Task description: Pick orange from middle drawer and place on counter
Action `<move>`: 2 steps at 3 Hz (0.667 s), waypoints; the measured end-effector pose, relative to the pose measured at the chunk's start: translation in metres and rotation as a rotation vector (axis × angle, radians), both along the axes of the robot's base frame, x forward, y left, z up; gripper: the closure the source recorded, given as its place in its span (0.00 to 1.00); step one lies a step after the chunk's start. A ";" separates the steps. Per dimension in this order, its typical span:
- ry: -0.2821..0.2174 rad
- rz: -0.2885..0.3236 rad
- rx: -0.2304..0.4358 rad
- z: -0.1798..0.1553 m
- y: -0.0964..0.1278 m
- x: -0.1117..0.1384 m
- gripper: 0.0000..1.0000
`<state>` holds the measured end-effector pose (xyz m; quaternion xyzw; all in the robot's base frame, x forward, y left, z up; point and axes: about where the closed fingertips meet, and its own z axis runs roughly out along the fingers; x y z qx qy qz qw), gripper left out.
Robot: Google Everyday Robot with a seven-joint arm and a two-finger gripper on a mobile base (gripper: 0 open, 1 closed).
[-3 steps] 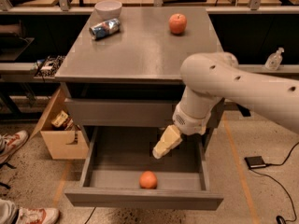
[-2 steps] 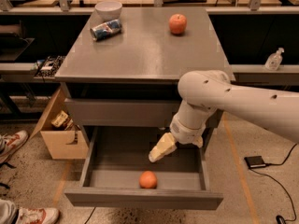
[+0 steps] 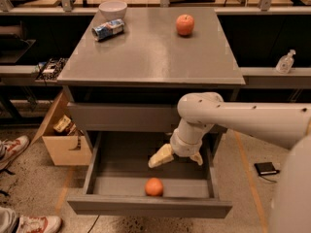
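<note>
The orange (image 3: 154, 187) lies inside the open middle drawer (image 3: 121, 161), near its front wall and a little left of centre. My gripper (image 3: 179, 158) hangs inside the drawer on the white arm, above the drawer floor, behind and slightly right of the orange. It is not touching the orange. Its two cream fingers (image 3: 160, 157) are spread apart and hold nothing. The grey counter (image 3: 146, 57) is the top of the cabinet above the drawers.
On the counter are a red apple (image 3: 185, 24) at the back right, a lying can (image 3: 108, 29) and a white bowl (image 3: 112, 8) at the back left. A cardboard box (image 3: 63, 140) and shoes (image 3: 12, 149) are on the floor at the left.
The arm has swung left and lower into the drawer, bringing the gripper closer to the orange. The orange has not moved.
</note>
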<state>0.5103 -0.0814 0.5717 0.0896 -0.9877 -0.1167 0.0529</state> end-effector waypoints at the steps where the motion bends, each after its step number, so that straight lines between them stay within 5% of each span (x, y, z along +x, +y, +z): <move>1: 0.029 -0.070 0.001 -0.041 0.017 0.026 0.00; 2: 0.029 -0.070 0.001 -0.041 0.017 0.026 0.00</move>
